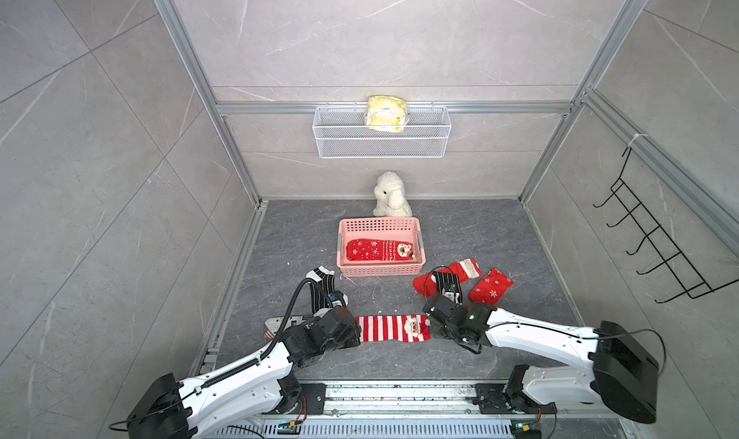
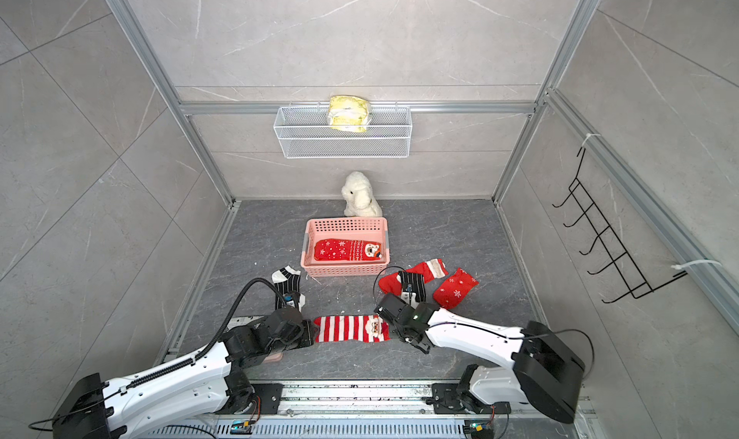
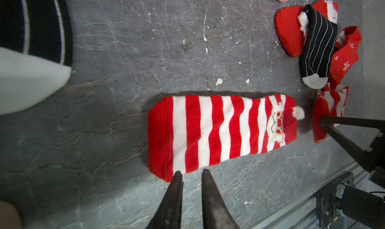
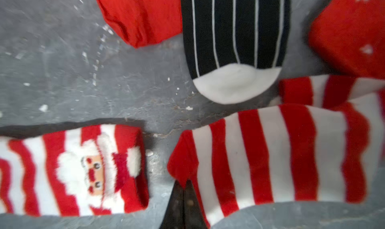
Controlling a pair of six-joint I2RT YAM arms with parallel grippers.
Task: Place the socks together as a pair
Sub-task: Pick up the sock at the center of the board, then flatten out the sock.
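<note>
Socks, seven.
Striped, two: flat striped sock (image 1: 392,328) at table (image 1: 480,233) front edge, left gripper (image 3: 191,172) parted, empty, at its rim; bunched striped sock (image 4: 281,155), toe pinched by right gripper (image 4: 184,183).
Black, two: left black sock (image 1: 322,281), right black sock (image 1: 446,281).
Red, three: basket sock (image 1: 378,250) in pink basket (image 1: 380,272); snowflake sock (image 1: 491,287) and cuffed red sock (image 1: 466,268), right side.

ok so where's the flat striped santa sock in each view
Both top views: the flat santa sock laid out crosswise, nearer than the pink basket.
Left wrist: whole sock, plain red end at the left gripper.
Right wrist: Santa end only, a bare gap from the second striped sock.
Shared landmark: the black pinstriped sock, white toe.
</note>
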